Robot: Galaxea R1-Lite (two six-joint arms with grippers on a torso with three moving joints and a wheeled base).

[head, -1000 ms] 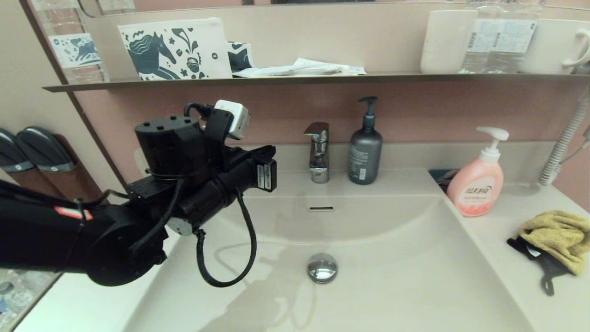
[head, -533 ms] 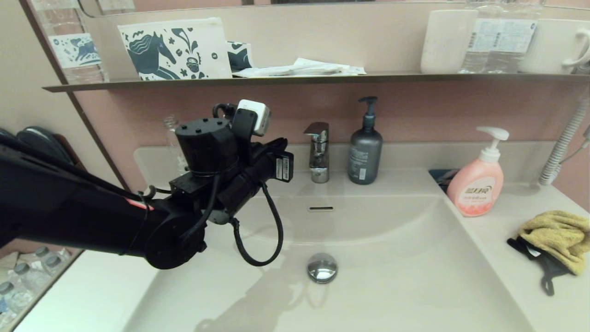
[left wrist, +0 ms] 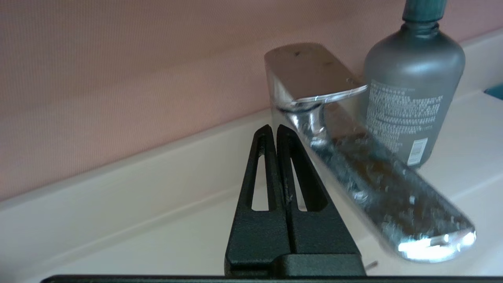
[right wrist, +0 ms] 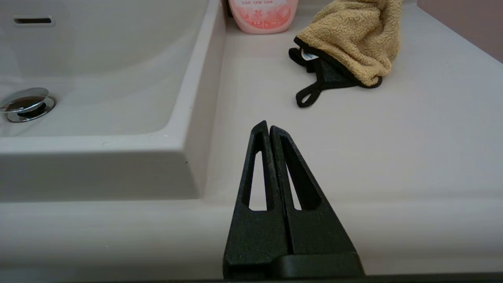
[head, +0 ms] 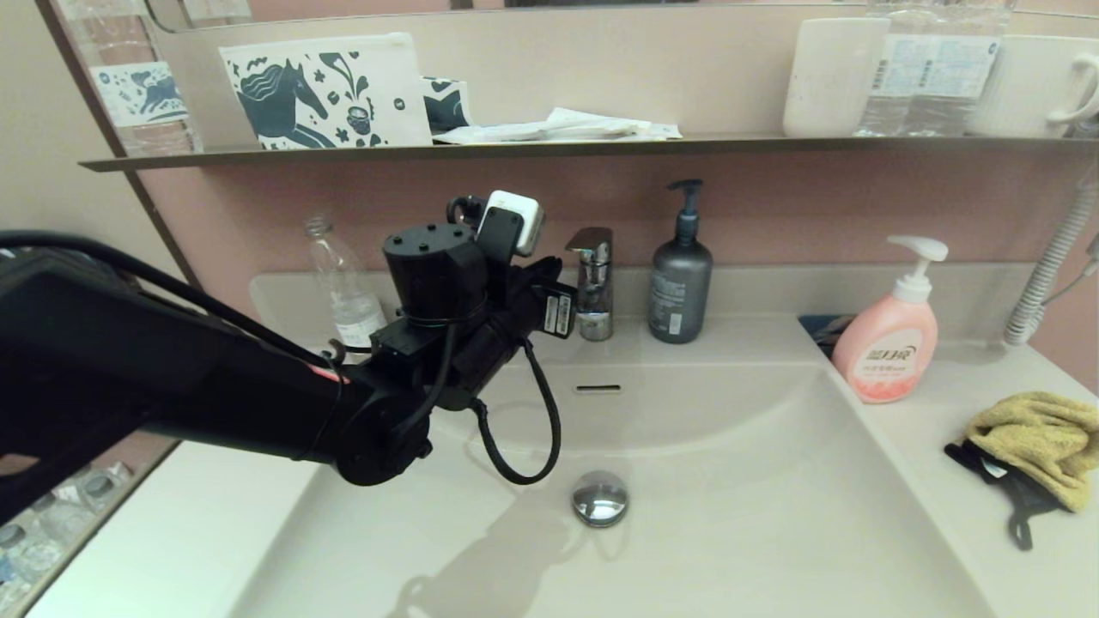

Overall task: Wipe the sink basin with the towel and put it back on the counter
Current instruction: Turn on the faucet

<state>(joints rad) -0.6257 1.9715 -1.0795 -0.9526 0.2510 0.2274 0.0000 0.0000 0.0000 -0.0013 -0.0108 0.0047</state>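
Right tool (right wrist: 268, 129): fingers pressed together, holding nothing; low over the front part of the bench (right wrist: 377, 157) to the right of the basin, tips pointing toward the towel, well short of it. Out of sight in the head view.
Bench: cream-white flat top; its near edge is cut off by the head view's lower border.
Sink basin (head: 738, 515): wide cream-white basin with sloped walls; chrome drain plug (head: 600, 498) near the middle; slot overflow (head: 598, 389) on the far wall. Its left rear part is hidden behind the left arm.
Towel (head: 1035, 442): mustard-yellow cloth, crumpled in a heap on the bench to the right of the basin, not in it. Dark edging and a dark loop (right wrist: 310, 96) trail toward the front. Its long axis cannot be told from the heap; its right end runs off the head view.
Left arm: reaches from the left across the basin's rear left corner, forearm rising toward the back wall.
Left tool (left wrist: 274, 131): fingers closed, empty; tips just beside the faucet (left wrist: 353, 157), contact not discernible.
Pink soap bottle (head: 886, 339): upright behind the towel.
Grey pump bottle (head: 680, 283): upright right of the faucet.
Clear bottle (head: 343, 287): far left, base hidden by the arm.
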